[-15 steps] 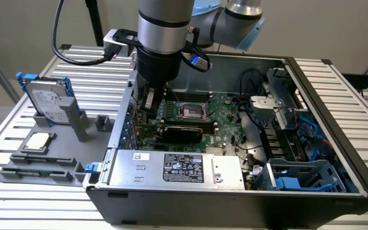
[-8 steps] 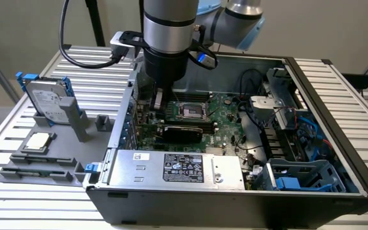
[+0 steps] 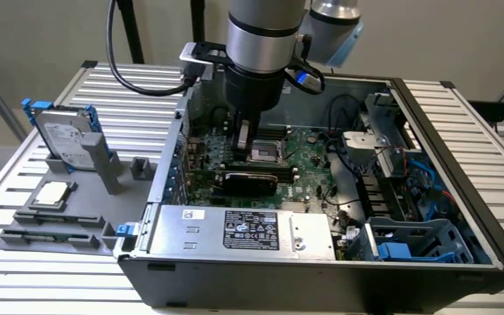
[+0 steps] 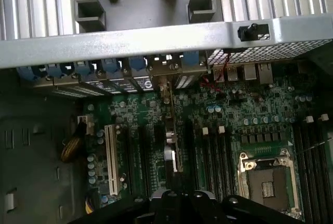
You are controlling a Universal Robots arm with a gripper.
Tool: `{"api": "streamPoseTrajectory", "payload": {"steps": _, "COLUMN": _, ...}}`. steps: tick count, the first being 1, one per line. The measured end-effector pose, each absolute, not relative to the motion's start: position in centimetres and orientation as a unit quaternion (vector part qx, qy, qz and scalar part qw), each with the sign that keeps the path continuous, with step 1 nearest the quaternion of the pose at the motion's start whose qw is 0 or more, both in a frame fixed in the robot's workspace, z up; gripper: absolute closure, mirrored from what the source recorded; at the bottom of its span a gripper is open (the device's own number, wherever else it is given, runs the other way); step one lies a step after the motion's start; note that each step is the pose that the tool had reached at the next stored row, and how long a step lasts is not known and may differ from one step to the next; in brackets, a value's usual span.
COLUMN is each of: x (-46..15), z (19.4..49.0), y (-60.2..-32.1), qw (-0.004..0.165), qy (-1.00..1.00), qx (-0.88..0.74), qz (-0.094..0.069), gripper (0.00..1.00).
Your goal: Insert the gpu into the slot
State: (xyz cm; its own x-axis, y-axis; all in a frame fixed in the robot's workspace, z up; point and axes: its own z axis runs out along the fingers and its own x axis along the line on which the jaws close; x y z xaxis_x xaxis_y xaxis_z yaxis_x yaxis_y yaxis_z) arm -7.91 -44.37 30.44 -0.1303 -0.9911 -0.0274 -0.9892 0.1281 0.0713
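Going left to right: the holder rack (image 3: 55, 230) on the table sits apart from the open case (image 3: 322, 262). Inside, the gpu (image 3: 247, 178) stands on edge across the motherboard (image 3: 309, 164), probably lined up over the slot, which it hides. The gripper (image 3: 243, 134) hangs right above it; it isn't holding the card, but I can't tell how far it's open or closed.

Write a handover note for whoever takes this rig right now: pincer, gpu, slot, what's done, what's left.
Pincer: low inside the computer case, just above the gpu; holding nothing, how far open or closed unclear.
gpu: upright on edge on the green motherboard, beside the processor socket.
Done: card stands at the board.
Left: seating in the slot cannot be judged; check it.
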Motion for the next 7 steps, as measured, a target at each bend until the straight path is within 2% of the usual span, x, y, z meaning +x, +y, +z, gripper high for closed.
{"api": "streamPoseTrajectory", "payload": {"steps": 7, "x": -7.84, "z": 30.44, "y": -44.38, "qw": 0.013, "qy": -0.751, "qx": 0.659, "qz": -0.036, "gripper": 0.89}}
